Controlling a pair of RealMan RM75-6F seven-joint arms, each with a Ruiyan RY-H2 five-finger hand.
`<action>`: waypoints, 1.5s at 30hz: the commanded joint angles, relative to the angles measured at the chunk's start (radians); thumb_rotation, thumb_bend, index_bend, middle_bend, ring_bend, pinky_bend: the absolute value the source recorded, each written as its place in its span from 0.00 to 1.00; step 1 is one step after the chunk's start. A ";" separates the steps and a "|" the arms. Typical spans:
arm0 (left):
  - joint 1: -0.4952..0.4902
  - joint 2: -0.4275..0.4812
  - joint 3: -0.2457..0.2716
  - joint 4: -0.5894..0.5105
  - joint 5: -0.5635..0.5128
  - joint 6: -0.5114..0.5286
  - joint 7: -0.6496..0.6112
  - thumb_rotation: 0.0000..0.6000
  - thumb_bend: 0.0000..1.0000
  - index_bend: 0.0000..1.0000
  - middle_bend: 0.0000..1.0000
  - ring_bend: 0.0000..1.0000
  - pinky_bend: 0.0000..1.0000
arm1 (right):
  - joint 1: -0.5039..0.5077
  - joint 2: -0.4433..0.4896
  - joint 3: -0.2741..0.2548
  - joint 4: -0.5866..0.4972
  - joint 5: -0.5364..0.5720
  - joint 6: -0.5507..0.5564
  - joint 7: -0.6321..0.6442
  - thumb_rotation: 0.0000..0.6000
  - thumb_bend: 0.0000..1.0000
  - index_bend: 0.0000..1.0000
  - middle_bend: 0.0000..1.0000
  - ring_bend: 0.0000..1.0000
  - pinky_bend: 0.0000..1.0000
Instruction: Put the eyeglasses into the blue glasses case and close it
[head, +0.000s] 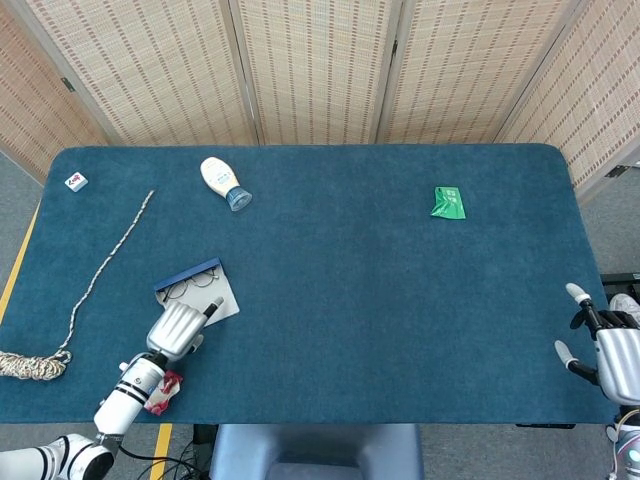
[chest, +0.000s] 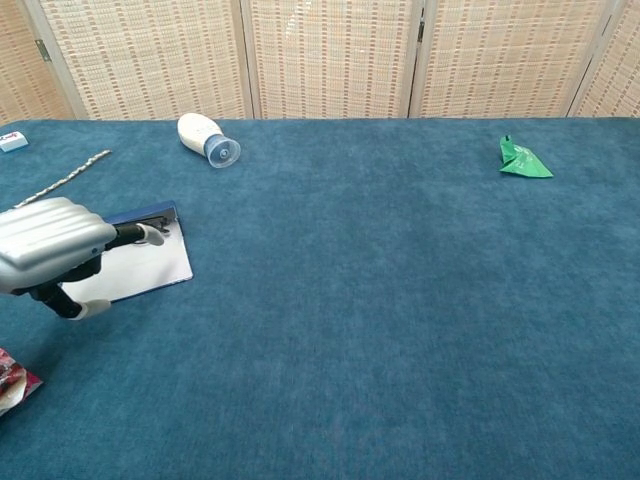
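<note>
The blue glasses case (head: 188, 273) lies open on the table's left side, its pale flap (head: 219, 299) (chest: 150, 272) spread toward me. The eyeglasses (head: 192, 288) rest inside it along the blue back wall. My left hand (head: 178, 329) (chest: 50, 250) hovers just in front of the case, holding nothing, fingers loosely curved and apart; in the chest view it hides the case's left part and most of the glasses. My right hand (head: 607, 352) sits at the table's right front corner, fingers spread and empty.
A white bottle (head: 223, 182) (chest: 205, 137) lies at the back left. A braided rope (head: 100, 272) runs down the left edge. A green packet (head: 448, 202) (chest: 523, 160) lies back right. A red wrapper (head: 163, 389) sits under my left forearm. A small white box (head: 76, 181) is far left.
</note>
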 joint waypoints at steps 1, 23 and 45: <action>0.019 -0.005 -0.005 0.014 0.002 0.010 -0.013 1.00 0.34 0.17 1.00 0.97 0.98 | 0.001 0.003 0.000 -0.005 -0.003 0.001 -0.005 1.00 0.26 0.13 0.51 0.47 0.37; 0.073 -0.067 -0.043 0.129 0.004 -0.027 -0.028 1.00 0.34 0.16 1.00 0.97 0.98 | -0.002 0.012 -0.003 -0.033 -0.009 0.013 -0.029 1.00 0.27 0.13 0.51 0.47 0.37; 0.079 -0.102 -0.089 0.189 -0.016 -0.066 -0.008 1.00 0.34 0.16 1.00 0.97 0.98 | -0.005 0.012 -0.005 -0.032 -0.011 0.017 -0.027 1.00 0.27 0.13 0.51 0.48 0.37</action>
